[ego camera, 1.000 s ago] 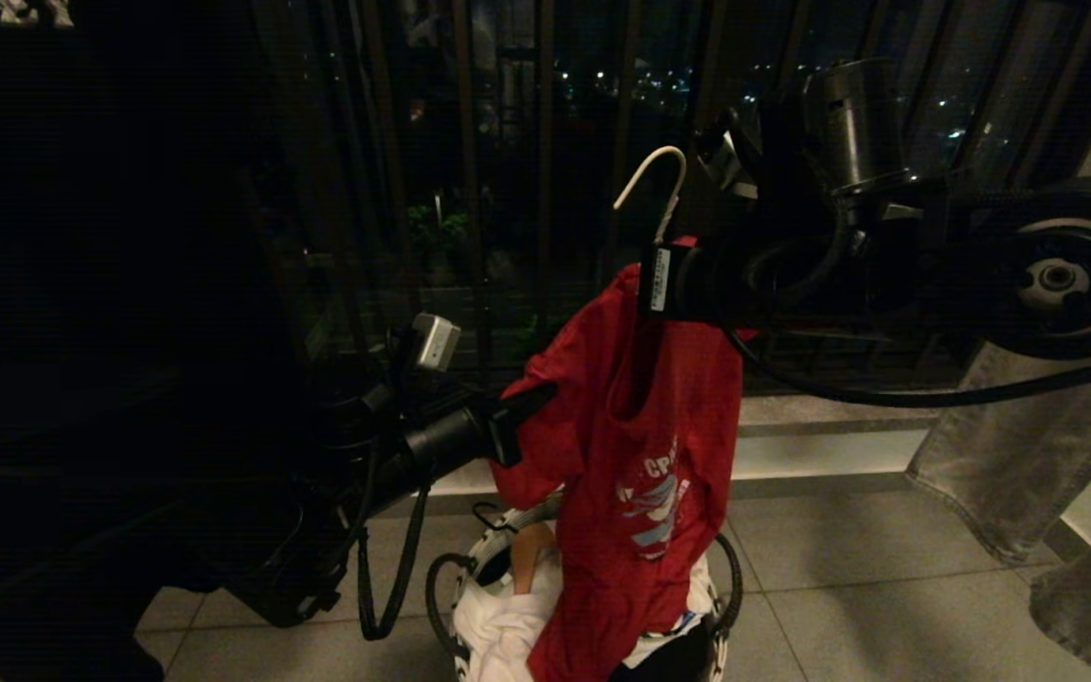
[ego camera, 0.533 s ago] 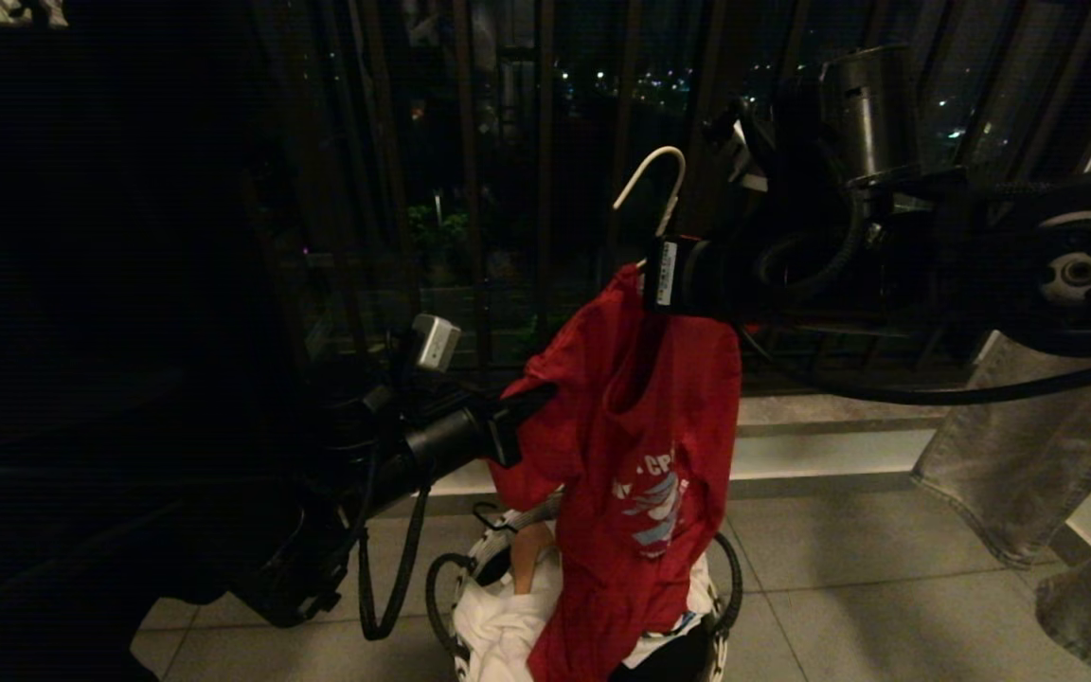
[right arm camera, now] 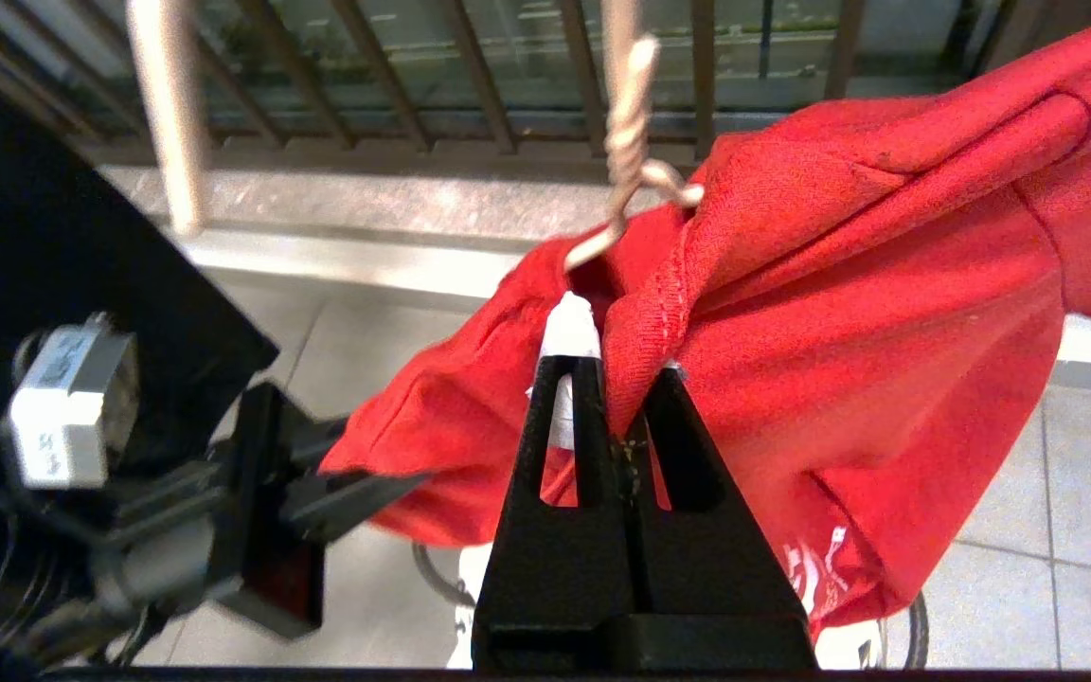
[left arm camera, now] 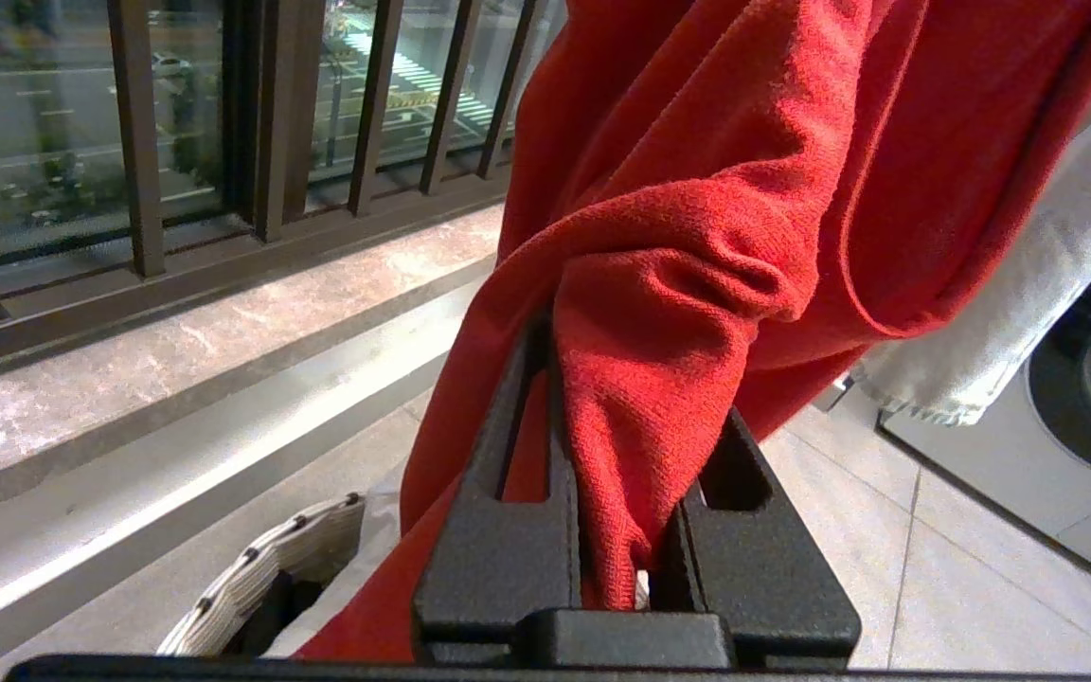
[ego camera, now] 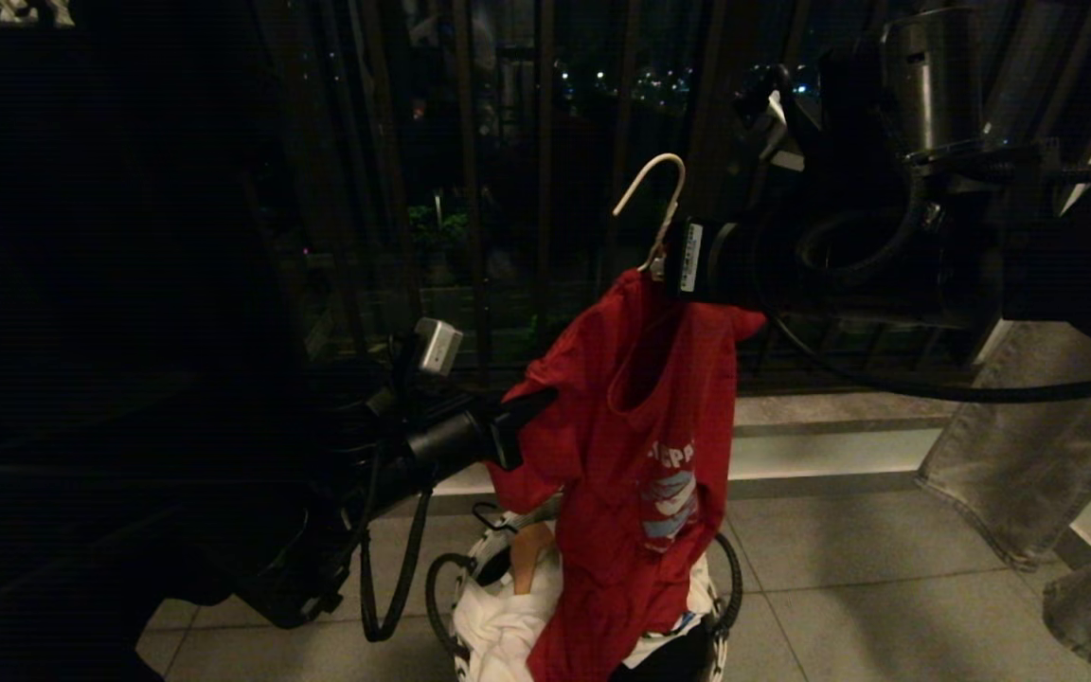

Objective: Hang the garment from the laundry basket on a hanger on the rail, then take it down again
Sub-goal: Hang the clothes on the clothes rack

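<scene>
Cloth filled much of both wrist views: the shirt (ego camera: pixel 645 445), a red knit with a fine nubbly weave, hung in soft vertical folds from the hanger (ego camera: pixel 652 210), a thin pale wire with a twisted neck and a curved hook. The right gripper (right arm camera: pixel 623 365), at about two o'clock in the head view, had its black wedge-shaped fingers (right arm camera: pixel 564 445) pinched together on the stitched collar just under the hanger's neck. The left gripper (left arm camera: pixel 617 398), at about nine o'clock of the shirt, had its slotted black fingers (left arm camera: pixel 508 530) narrowed on a thick bunch of fabric at one sleeve. The shirt's lower hem trailed into the basket (ego camera: pixel 465 559), a small round woven one with dark loop handles, standing on the grey tiled floor (ego camera: pixel 849 587) at six o'clock.

The head view showed the white lettering and small graphic on the chest, a white cloth (ego camera: pixel 498 625) and a tan wooden hanger (ego camera: pixel 531 549) inside the basket, and grey denim (ego camera: pixel 1019 455) hanging at four o'clock. The left wrist view showed a washing machine's (left arm camera: pixel 1085 398) round door, a pale towel (left arm camera: pixel 1010 303) and the stone sill (left arm camera: pixel 176 350) under the dark railing (left arm camera: pixel 138 142). The right wrist view alone showed the twist of the wire and the tip of the hook close up, and the collar's stitching.
</scene>
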Robot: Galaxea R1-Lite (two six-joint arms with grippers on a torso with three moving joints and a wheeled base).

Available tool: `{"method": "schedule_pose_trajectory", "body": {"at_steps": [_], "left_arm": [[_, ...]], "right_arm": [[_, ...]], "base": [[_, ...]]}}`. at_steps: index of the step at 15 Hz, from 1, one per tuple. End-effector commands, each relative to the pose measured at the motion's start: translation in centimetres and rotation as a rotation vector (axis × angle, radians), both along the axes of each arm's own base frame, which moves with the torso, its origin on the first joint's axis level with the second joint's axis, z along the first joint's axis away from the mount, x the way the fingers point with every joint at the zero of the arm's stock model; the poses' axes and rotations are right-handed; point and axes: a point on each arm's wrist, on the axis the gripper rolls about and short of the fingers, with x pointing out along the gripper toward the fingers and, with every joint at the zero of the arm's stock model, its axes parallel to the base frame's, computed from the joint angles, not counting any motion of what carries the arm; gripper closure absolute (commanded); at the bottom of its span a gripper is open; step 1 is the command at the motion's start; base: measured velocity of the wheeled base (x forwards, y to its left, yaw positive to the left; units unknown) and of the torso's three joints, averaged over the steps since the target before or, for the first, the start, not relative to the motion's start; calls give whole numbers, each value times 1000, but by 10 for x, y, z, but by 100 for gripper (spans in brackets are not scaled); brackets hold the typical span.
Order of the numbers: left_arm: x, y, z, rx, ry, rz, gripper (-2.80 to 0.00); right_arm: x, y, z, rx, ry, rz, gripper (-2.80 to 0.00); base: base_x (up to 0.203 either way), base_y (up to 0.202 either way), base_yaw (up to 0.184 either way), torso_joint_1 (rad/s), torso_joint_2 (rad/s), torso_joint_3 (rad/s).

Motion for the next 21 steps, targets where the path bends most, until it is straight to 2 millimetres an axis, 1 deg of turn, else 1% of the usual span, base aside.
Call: {"method": "schedule_pose_trajectory", "body": {"at_steps": [1,4,8,9,15,17,20,21], "left_arm": [[1,0,-1,-2,-1,-2,0],[1,0,-1,-4,-4,-1,0],[0,0,0,-5,-5,-1,0],[0,0,0,-5,-5,-1,0],[0,1,4,-11,-16,1,0],[-1,2,8,-16,-24,2,0],[-1,3,14,-28,-36,13,0],[-1,4,17,-35,-41,26,0]], "right_arm": [[-6,2,0,1,2,16,0],[-8,8,-4,-6,13,36,0],[-9,10,-7,-13,20,43,0],[-9,10,-7,-13,20,43,-280],[-10,9,-4,-34,4,46,-280],[-15,2,2,-53,-18,45,-280],[-28,-13,15,-85,-54,34,-280],[-34,-20,18,-111,-48,33,0]], "base": [[0,0,0,0,0,0],[0,0,0,0,0,0],[0,0,0,0,0,0],[0,0,0,0,0,0],[0,0,0,0,0,0],[0,0,0,0,0,0],[0,0,0,0,0,0],[0,0,0,0,0,0]]}}
